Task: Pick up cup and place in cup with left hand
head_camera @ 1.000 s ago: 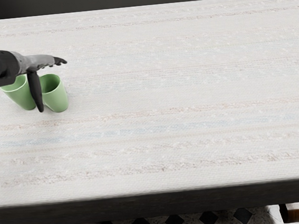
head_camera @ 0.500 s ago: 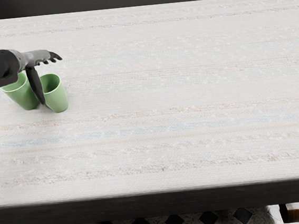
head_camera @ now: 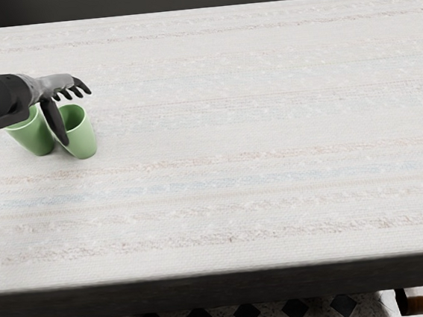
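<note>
Left green cup | right green cup | both upright, table's left side | rims perhaps apart

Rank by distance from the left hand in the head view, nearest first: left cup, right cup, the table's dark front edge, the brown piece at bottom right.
1. Left cup and right cup, just below the left hand: too close to call.
2. Dark front edge, well below the cups.
3. Brown piece, far off at bottom right.

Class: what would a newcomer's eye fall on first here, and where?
First come a green cup and a second green cup, at the left of the pale striped tabletop. The left hand draws the eye next, open above them in view, its black thumb pointing down.
</note>
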